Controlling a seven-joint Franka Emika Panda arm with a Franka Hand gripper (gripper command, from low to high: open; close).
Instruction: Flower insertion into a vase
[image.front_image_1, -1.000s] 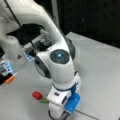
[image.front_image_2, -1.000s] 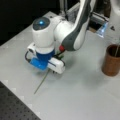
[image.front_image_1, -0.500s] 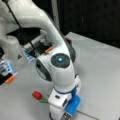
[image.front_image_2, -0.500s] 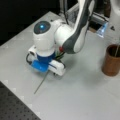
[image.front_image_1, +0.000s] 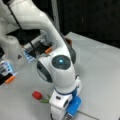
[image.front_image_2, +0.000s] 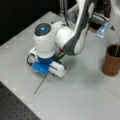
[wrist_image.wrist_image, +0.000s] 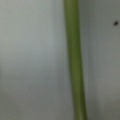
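In a front view, a white robot arm (image.front_image_1: 37, 22) is seen folded down over a pale grey table (image.front_image_1: 100, 65). Its wrist, marked by a round glowing blue light (image.front_image_1: 61, 60), is pointed straight down at the tabletop. The gripper (image.front_image_1: 65, 115) is set low at the view's bottom edge, with a blue block on its side, and its fingers are hidden beneath the hand, so it cannot be told whether they are spread or closed. A flower (image.front_image_1: 37, 95) with a red head is laid flat on the table at the view's left of the gripper, and its thin green stem (image.front_image_1: 87, 115) is seen emerging again on the gripper's right. Electronics with orange and blue parts (image.front_image_1: 10, 72) are placed along the view's left side.

In a front view taken from the opposite side, the gripper (image.front_image_2: 48, 72) is shown pressed close to the table, directly over the stem (image.front_image_2: 41, 85), which is stretched out toward the view's bottom left. The fingers are again covered by the white and blue hand. The vase (image.front_image_2: 112, 60), a dark-brown cylinder, is stood upright at the view's right, well apart from the gripper. A thin stalk (image.front_image_2: 116, 50) is seen rising from its mouth.

In the wrist view, the green stem (wrist_image.wrist_image: 75, 62) is shown very close, run from top to bottom across the grey table (wrist_image.wrist_image: 30, 62). No fingers are seen here.
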